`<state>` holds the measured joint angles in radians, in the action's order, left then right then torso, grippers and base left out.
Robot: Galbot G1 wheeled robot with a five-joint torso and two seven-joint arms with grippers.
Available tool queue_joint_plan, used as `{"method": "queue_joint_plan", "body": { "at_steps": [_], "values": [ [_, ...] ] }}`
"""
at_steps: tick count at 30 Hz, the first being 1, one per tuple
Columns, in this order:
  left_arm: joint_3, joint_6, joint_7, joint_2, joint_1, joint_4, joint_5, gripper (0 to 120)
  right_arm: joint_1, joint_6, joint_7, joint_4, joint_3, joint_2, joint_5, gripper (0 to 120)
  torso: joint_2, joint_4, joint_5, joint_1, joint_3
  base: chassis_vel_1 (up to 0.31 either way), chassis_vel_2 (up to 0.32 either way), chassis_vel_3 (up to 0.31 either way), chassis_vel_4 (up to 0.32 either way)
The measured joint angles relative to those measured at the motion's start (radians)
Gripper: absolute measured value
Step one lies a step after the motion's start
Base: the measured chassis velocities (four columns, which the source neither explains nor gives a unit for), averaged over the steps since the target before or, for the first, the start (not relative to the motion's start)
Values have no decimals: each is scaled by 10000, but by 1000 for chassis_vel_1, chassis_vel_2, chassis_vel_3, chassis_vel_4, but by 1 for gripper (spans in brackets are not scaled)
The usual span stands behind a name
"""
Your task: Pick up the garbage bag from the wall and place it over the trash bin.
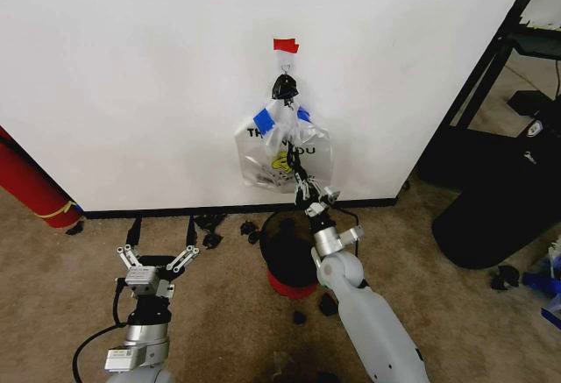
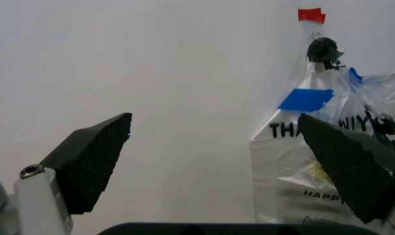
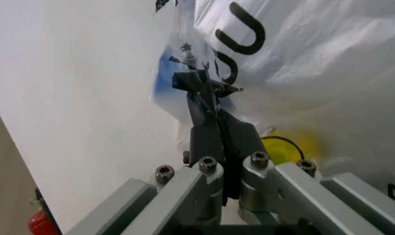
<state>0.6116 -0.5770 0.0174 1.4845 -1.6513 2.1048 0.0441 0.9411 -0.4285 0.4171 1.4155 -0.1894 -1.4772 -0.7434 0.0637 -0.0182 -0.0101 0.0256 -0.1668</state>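
The garbage bag is translucent with blue patches, black print and a yellow smiley. It hangs from a small hook on the white wall, below a red tape strip. My right gripper reaches up in front of the bag's middle. In the right wrist view its fingers are pressed together, pinching a thin black plastic strip. The trash bin, dark with a red bottom, stands on the carpet right under the bag. My left gripper is low at the left, open and holding nothing, facing the wall and bag.
A red cylinder leans at the wall's left end. A large black bag-like bulk and a black frame stand at the right. Small black scraps lie along the black baseboard and around the bin.
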Motion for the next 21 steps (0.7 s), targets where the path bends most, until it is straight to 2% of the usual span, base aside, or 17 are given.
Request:
{"method": "queue_joint_plan", "body": {
  "at_steps": [21],
  "values": [
    [-45, -227, -39, -74, -390, 316, -25, 100, 1458, -76, 450, 1212, -224, 147, 45, 0, -1, 0, 0, 0, -1, 0, 0, 0, 0]
  ]
}}
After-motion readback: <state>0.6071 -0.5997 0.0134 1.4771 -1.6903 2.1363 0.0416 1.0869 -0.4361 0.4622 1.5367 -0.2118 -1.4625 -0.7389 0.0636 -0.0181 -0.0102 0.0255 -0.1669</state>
